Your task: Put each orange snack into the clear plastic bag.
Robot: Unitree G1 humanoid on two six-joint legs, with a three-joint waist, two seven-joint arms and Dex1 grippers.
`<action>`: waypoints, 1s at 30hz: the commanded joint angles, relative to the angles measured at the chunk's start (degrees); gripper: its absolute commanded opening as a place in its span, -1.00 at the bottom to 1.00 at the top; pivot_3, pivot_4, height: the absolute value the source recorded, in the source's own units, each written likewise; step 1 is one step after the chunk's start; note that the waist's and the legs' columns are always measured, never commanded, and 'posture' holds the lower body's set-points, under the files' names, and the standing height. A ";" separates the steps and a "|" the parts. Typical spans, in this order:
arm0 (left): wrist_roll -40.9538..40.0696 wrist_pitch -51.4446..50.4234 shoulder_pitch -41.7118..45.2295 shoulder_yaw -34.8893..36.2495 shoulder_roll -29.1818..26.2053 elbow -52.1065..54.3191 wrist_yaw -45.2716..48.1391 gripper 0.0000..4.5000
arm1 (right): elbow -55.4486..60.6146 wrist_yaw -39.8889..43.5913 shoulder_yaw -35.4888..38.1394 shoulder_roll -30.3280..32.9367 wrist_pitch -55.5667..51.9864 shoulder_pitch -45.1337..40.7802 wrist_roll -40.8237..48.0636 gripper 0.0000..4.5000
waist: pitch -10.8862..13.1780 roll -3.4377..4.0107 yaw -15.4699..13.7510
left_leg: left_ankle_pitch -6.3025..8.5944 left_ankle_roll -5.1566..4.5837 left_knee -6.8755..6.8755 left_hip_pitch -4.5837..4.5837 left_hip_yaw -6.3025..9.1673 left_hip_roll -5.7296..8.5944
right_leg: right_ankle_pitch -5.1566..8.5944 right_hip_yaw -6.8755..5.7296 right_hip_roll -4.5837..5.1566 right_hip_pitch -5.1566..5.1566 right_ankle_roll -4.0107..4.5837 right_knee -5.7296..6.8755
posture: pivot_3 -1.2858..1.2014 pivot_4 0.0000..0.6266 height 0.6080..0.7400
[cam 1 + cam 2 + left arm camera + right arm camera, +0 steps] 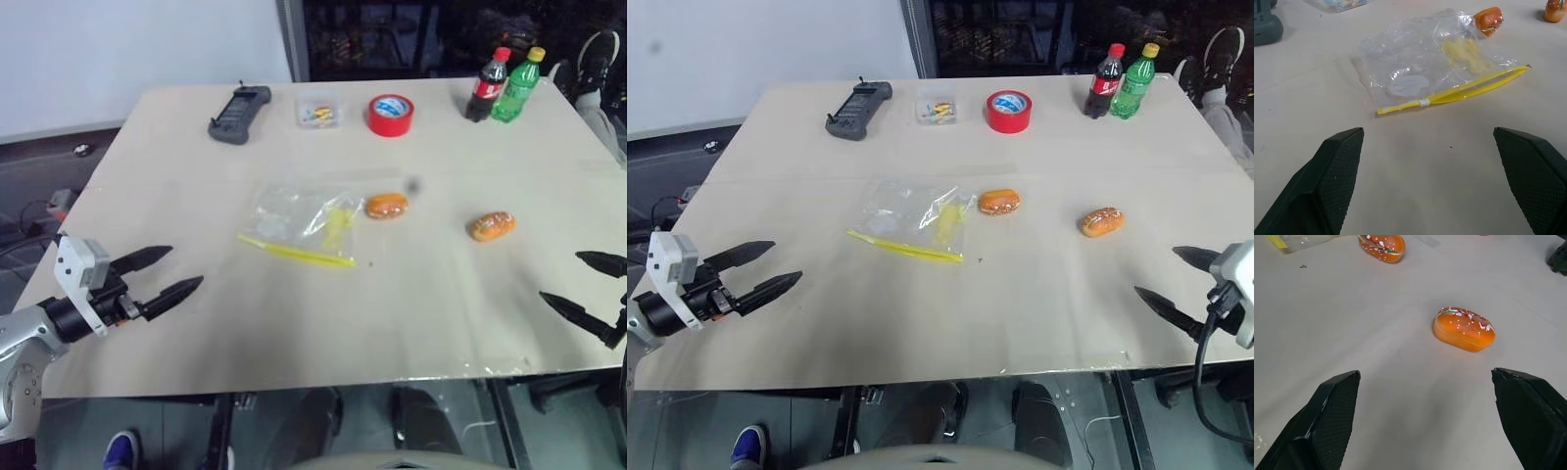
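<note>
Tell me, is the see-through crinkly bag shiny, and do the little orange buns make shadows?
Left wrist view: pale glare patches sit on the clear crinkly plastic bag with the yellow seal strip. Right wrist view: the nearer glossy oval orange snack casts a soft, faint shadow on the beige table; its wrapper gleams a little. Left eye view: shadows stay weak.

We see left gripper [162,276]: two tapered black fingers [1327,181] with fine-dotted textured pads, white blocky housing, black cylindrical wrist, silver-grey forearm. Right gripper [1176,279]: same black pointed fingers, white housing, black cable looping beneath.
</note>
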State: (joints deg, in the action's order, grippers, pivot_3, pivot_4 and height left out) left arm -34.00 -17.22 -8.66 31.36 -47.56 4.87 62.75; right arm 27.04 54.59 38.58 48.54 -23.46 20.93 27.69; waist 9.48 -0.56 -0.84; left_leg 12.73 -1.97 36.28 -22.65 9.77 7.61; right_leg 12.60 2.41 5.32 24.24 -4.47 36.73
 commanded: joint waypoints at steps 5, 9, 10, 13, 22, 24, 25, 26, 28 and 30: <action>-1.54 -2.14 1.62 -0.23 1.27 3.28 -3.10 1.00 | 2.02 -2.00 -2.23 1.17 -1.43 -4.48 0.64 0.97 | 0.00 0.00 0.07 | 0.00 0.00 0.01 0.01 -0.02 0.00 | 0.00 0.02 0.00 0.00 -0.01 0.01 | 0.03 -0.52 1.00; -2.03 -3.43 2.51 -0.67 2.00 4.79 -4.38 1.00 | 2.55 -2.92 -3.73 0.67 -2.02 -6.27 1.23 0.97 | 0.01 -0.01 0.00 | 0.01 0.00 0.01 -0.01 0.01 0.00 | -0.01 -0.02 -0.01 0.00 0.01 0.00 | 0.03 -0.52 1.00; -1.85 -3.93 2.77 -1.04 2.18 5.41 -5.21 1.00 | 2.81 -3.26 -4.43 0.47 -2.19 -6.89 1.46 0.97 | 0.01 -0.01 0.00 | 0.01 0.00 0.01 -0.01 0.00 0.00 | -0.01 -0.01 0.00 0.00 0.01 -0.01 | 0.03 -0.52 1.00; -1.22 -5.81 3.93 -2.00 3.05 7.52 -9.56 1.00 | 3.94 -4.61 -6.90 -0.24 -2.11 -8.78 1.42 0.97 | 0.01 -0.02 -0.01 | 0.02 -0.01 0.01 -0.01 0.00 0.00 | -0.02 0.00 0.00 0.00 -0.01 -0.01 | 0.03 -0.52 1.00; -4.16 -31.92 15.83 -7.19 -2.45 2.16 -21.29 1.00 | 9.58 -5.00 -20.70 -0.95 -2.87 -16.83 2.65 0.97 | 0.02 -0.03 0.03 | 0.01 -0.01 0.03 0.01 0.05 0.00 | -0.15 -0.05 -0.13 0.00 -0.24 0.01 | 0.03 -0.52 1.00; -3.96 -35.93 21.26 -10.17 -3.92 -4.07 -19.73 1.00 | 9.59 -4.22 -24.02 -1.52 -1.89 -19.40 2.79 0.97 | 0.02 -0.03 0.06 | 0.01 -0.01 0.04 0.03 0.06 0.00 | -0.11 -0.08 -0.33 0.00 -0.31 0.04 | 0.03 -0.52 1.00; -2.76 -36.12 25.23 -12.67 -4.25 -9.02 -18.08 1.00 | 9.37 -4.07 -26.29 -2.33 -1.24 -21.35 2.59 0.97 | 0.02 -0.04 0.03 | 0.01 -0.01 0.04 0.02 0.06 0.00 | -0.12 -0.09 -0.33 0.00 -0.29 0.04 | 0.03 -0.52 1.00; -1.76 -36.04 27.99 -14.41 -4.49 -12.51 -16.93 1.00 | 9.27 -4.10 -27.86 -2.91 -0.89 -22.66 2.41 0.97 | 0.03 -0.05 -0.02 | 0.00 -0.02 0.04 0.03 0.06 0.01 | -0.15 -0.09 -0.32 0.00 -0.24 0.04 | 0.03 -0.52 1.00; 0.58 -36.28 35.83 -18.72 -4.45 -22.09 -13.75 1.00 | 8.69 -4.02 -30.91 -4.03 -0.26 -25.14 1.56 0.97 | 0.03 -0.10 -0.05 | 0.00 -0.01 0.05 0.00 0.07 0.02 | -0.17 -0.11 -0.34 0.02 -0.24 0.04 | 0.03 -0.52 1.00; 3.83 -34.35 42.89 -22.36 -3.64 -31.40 -11.58 1.00 | 8.02 -4.00 -32.91 -4.83 0.18 -26.71 0.89 0.97 | 0.06 -0.19 0.02 | -0.03 -0.04 0.07 -0.01 0.13 0.05 | -0.17 -0.18 -0.36 0.01 -0.23 0.04 | 0.03 -0.52 1.00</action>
State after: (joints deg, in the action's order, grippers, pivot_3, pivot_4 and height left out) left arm -32.08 -52.98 32.36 9.91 -50.51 -22.67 49.20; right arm 34.79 50.42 5.89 43.81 -24.48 -5.31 29.02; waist 9.54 -0.75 -0.83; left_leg 12.58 -2.10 36.36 -22.71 9.91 7.67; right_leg 12.42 2.24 4.97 24.31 -4.69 36.76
